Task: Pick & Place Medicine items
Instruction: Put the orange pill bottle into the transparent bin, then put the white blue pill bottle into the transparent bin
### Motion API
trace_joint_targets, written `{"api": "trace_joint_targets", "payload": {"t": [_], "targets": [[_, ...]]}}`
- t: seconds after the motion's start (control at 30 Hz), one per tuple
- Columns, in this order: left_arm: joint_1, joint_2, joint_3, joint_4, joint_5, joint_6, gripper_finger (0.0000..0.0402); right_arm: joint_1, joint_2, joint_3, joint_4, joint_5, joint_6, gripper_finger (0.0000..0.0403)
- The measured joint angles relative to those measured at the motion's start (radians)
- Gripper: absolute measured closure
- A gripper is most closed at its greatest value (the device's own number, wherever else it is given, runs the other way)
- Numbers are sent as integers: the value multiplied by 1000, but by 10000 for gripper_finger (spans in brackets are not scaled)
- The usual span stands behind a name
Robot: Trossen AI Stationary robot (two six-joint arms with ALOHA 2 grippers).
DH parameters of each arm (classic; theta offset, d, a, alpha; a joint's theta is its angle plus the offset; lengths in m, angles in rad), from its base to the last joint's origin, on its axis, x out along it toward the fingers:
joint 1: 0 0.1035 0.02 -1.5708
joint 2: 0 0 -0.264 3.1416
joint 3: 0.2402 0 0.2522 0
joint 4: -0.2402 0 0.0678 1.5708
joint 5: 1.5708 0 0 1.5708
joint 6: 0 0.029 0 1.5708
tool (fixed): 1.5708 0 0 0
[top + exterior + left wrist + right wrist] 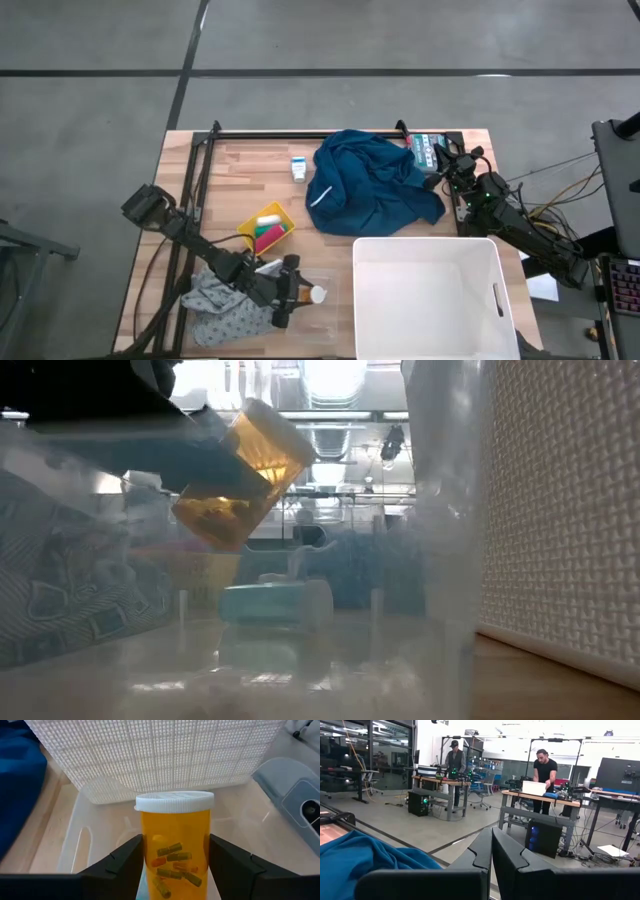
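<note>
Low view mostly blocked: a clear plastic wall sits close to the lens, blurring all behind it. Through it, the translucent orange-amber pill bottle with white cap [240, 475] hangs tilted, gripped by a dark shape from above; a pale blue-and-white object below it is too blurred to identify.

Left pincer [172, 865] holds the bottle at its middle, dark fingers [120, 862] pressed on both sides. Capsules show inside the smooth amber wall; bottle base cut off by the frame edge. Beneath it, a shallow clear plastic tray [82, 840], glossy, rounded corners.

High view: left pincer [295, 290] near the front edge of the wooden slatted table [240, 185], beside a crumpled grey patterned cloth [225, 305]. Bottle's white cap just visible at the fingertips.

Small white carton with blue print [298, 168] lies at the table's rear, just beside a rumpled deep-blue cloth [370, 185].

White perforated plastic bin [430, 295], rectangular, partly cut off at the frame edge.

Right pincer [491, 855] closed, empty, at the rear right corner.
</note>
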Motion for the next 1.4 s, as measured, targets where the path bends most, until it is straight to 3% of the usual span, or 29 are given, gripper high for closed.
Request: {"api": "trace_joint_targets", "payload": {"t": [0.93,1.4], "targets": [[2,5,1,-44,3,-16,190,0,0,0,0,0,0,394],[5,5,1,-43,3,-17,149,0,0,0,0,0,0,394]]}}
